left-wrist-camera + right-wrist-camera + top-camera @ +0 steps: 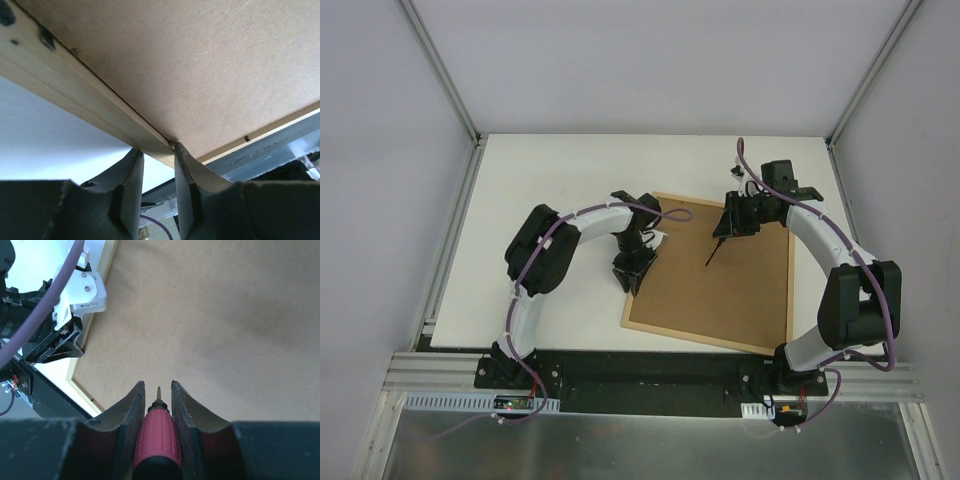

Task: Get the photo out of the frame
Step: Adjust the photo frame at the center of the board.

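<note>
The frame (720, 285) lies face down and askew on the white table, its brown fibreboard back up. The photo is hidden under that back. My left gripper (633, 275) sits at the frame's left rail. In the left wrist view its fingertips (157, 152) straddle the light wood rail (75, 100), one finger on the outer side and one at the seam with the back. My right gripper (725, 228) hovers over the back's upper middle. It is shut on a red-handled screwdriver (156, 435), whose tip (710, 262) points down at the brown back (215, 315).
Small black retaining tabs (46, 37) sit along the rail's inner edge, another at the near rail. The left gripper also shows in the right wrist view (65, 347). The white table (550, 180) extends left and behind the frame. The black base rail (650, 365) runs along the near edge.
</note>
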You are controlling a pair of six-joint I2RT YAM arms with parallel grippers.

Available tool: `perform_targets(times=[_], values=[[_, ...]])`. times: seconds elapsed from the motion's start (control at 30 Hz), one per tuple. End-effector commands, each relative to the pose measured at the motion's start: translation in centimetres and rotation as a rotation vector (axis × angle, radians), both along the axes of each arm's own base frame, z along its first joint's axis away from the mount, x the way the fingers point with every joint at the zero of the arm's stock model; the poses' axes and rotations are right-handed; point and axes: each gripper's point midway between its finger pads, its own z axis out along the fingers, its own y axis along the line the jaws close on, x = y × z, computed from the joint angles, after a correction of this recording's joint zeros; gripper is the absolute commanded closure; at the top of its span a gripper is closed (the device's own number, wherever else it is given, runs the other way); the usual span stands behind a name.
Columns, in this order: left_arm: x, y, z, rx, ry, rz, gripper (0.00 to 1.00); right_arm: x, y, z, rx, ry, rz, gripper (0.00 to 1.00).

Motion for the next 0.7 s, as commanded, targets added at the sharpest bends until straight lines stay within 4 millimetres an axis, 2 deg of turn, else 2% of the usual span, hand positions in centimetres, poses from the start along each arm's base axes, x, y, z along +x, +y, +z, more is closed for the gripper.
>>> perform_targets(times=[0.0,0.4,0.67], values=[[0.5,0.0,-0.4,-0.074,0.036,0.027,1.00,0.1,0.6,1.4,0.038,-0.034,0.012,1.00],[1.8,0.5,1.2,-0.252,0.095,0.167,1.00,-0.1,0.7,1.7,0.054,-0.032,0.017,1.00],[2.2,-0.5,4.6,-0.399,0.102,0.184,1.00,-0.2,0.6,2.1,0.065,-0.040,0.017,1.00]])
